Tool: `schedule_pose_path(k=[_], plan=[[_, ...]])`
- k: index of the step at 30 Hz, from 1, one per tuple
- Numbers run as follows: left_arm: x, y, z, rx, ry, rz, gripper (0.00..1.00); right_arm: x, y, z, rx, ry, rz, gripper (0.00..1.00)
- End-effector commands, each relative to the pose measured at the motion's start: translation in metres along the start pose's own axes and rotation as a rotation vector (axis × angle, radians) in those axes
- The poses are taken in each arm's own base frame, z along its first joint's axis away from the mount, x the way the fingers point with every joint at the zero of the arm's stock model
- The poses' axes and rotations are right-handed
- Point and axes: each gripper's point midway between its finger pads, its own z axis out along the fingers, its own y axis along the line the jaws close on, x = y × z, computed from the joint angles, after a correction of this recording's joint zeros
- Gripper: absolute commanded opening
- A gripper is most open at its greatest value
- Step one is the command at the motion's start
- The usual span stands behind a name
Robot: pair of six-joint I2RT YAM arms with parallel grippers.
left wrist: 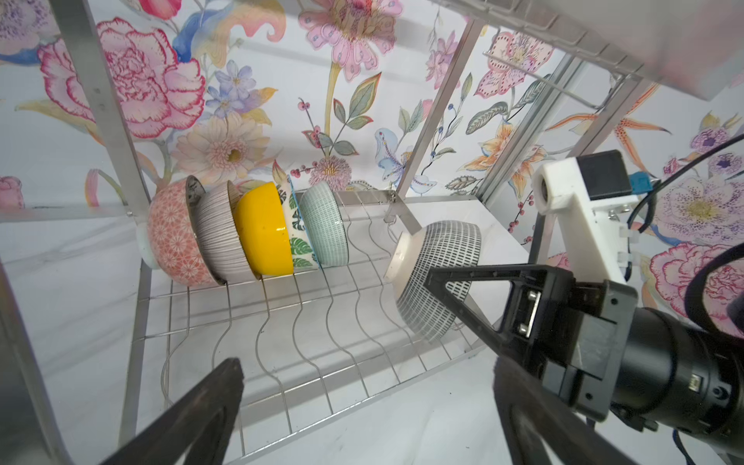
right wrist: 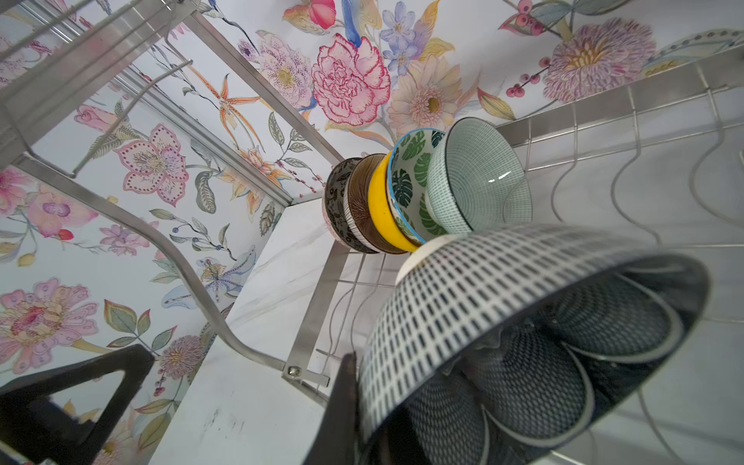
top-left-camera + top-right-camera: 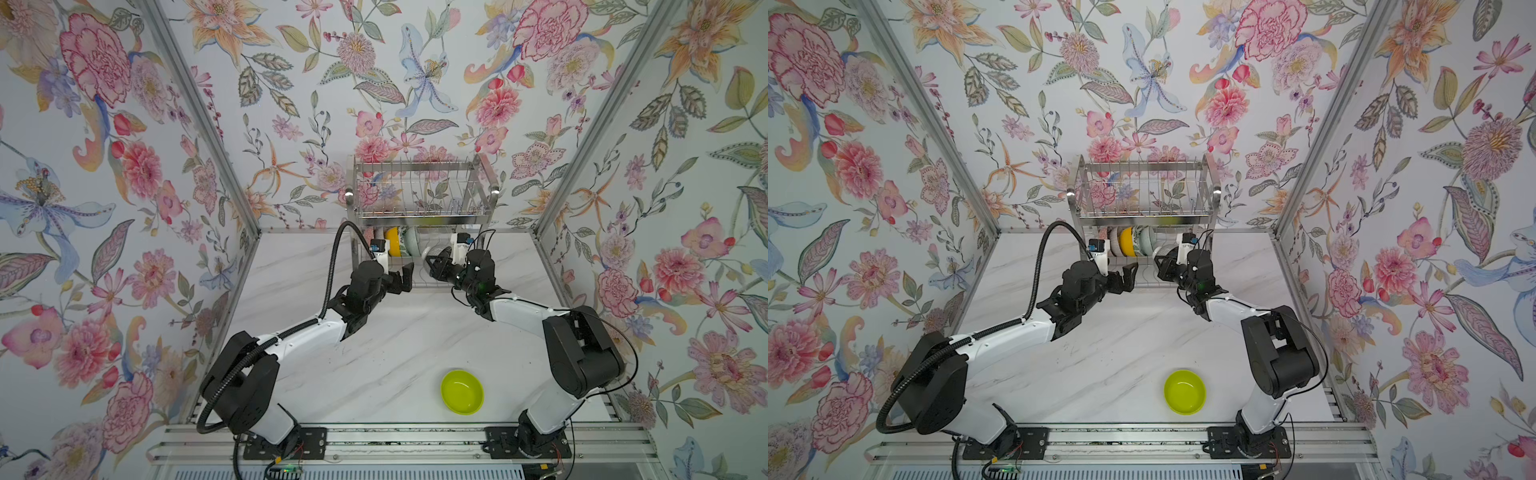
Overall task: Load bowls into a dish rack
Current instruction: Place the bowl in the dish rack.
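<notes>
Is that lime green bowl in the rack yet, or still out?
Still out. The lime green bowl sits upright, open side up, on the marble table, well away from the dish rack.

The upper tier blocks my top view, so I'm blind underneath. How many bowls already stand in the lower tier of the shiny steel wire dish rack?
Observer: Five, on edge in one row: pink star-patterned bowl, grey-striped bowl, glossy yellow bowl, green leaf-print bowl, pale mint bowl.
Operator: What is the right gripper carrying?
Observer: The right gripper pinches the rim of a black-and-white dashed bowl, tilted, foot toward the row.
Operator: Room beside the mint one?
Observer: Yes, several wavy wire slots stand empty there.
</notes>
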Motion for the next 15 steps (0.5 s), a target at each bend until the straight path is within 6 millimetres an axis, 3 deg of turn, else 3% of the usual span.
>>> schedule_pose_path(k=[1, 4, 6, 15], plan=[[0.015, 0.007, 0.003, -0.010, 0.065, -0.108, 0.99, -0.042, 0.028, 0.001, -0.110, -0.097, -0.160, 0.00], [0.011, 0.007, 0.004, -0.005, 0.038, -0.161, 0.99, -0.047, 0.021, 0.008, -0.100, -0.094, -0.199, 0.00], [0.023, 0.010, 0.014, -0.016, 0.067, -0.165, 0.99, -0.048, 0.016, 0.013, -0.101, -0.085, -0.209, 0.00], [0.019, -0.004, 0.024, 0.076, 0.005, -0.201, 0.99, -0.056, 0.004, 0.031, -0.174, -0.072, -0.228, 0.00]])
